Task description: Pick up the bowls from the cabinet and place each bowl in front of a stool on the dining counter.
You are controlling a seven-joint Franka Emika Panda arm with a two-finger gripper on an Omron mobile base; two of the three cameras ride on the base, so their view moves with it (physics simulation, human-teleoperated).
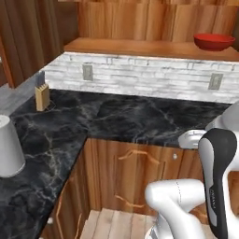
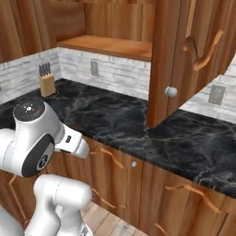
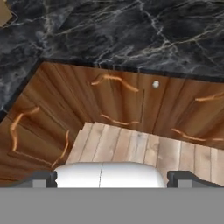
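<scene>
On cabinet shelf (image 1: 140, 46), red bowl (image 1: 214, 41), upright.

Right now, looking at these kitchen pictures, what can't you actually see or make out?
- Red bowl on the cabinet shelf, right base view: it is hidden by the open door.
- Brown bowl: no spot to point to; in the right base view the open cabinet door covers the shelf's right part.
- Grey container, left base view: cropped by the left edge, contents unknowable.
- Gripper, hand view: just the tips, spread apart.

Open cabinet door (image 2: 168, 60) blocks shelf (image 1: 140, 46) from right; left approach free.
</scene>
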